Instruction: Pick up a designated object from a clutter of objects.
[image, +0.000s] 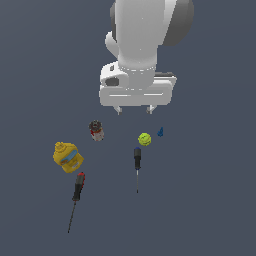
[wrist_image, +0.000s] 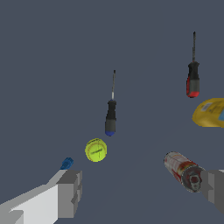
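Below and off to one side of the pincer (image: 134, 109), can (image: 96, 130) sits untouched, near yellow bottle (image: 67, 156); ball (image: 145, 139) lies under the other finger. Jaws spread, empty. Approach step: next likely needs shifting sideways over can, then descending.

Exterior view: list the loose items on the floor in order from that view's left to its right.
Yellow bottle → red-handled screwdriver → can → blue-handled screwdriver → yellow-green ball → small blue piece.
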